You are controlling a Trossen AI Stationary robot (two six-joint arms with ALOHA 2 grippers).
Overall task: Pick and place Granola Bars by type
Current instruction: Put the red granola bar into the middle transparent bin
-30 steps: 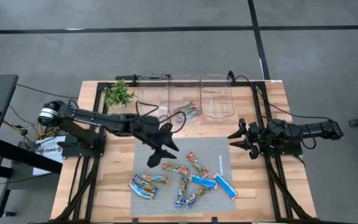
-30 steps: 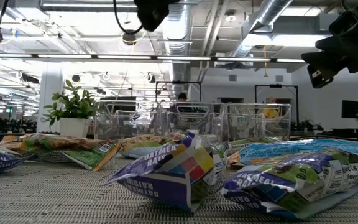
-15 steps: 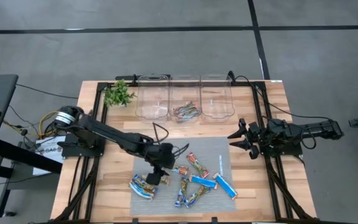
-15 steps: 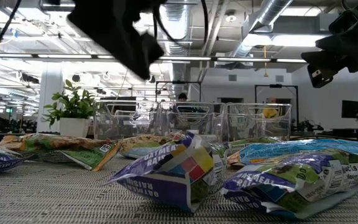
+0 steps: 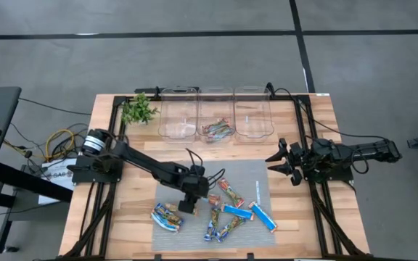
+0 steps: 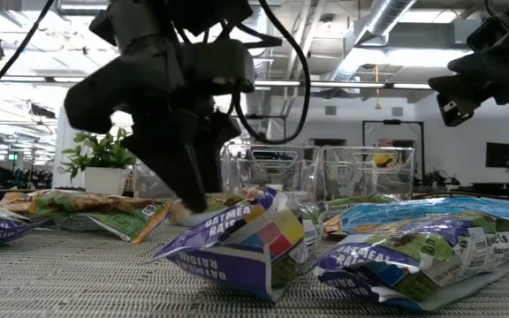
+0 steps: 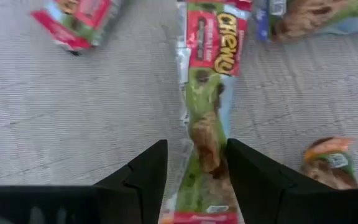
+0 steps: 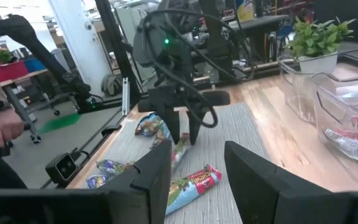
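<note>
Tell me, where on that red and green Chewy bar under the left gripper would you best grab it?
Probably at its middle, coming straight down from above. The Chewy bar lies flat and lengthwise on the grey mat, so only its long edges can be pinched. The left gripper already has its open fingers either side of the bar.

Granola Bars [image 5: 220, 210] scattered flat on mat; some in middle bin.

In the left wrist view the red-green-orange bar [image 7: 205, 106] between the left gripper [image 7: 194, 163]'s fingers runs off the picture's bottom edge; 3 neighbouring bars beyond the fingertips are cropped. In the low view the gripper's fingers show below its body. Wrapper print beneath it is partly readable in the left wrist view.
</note>
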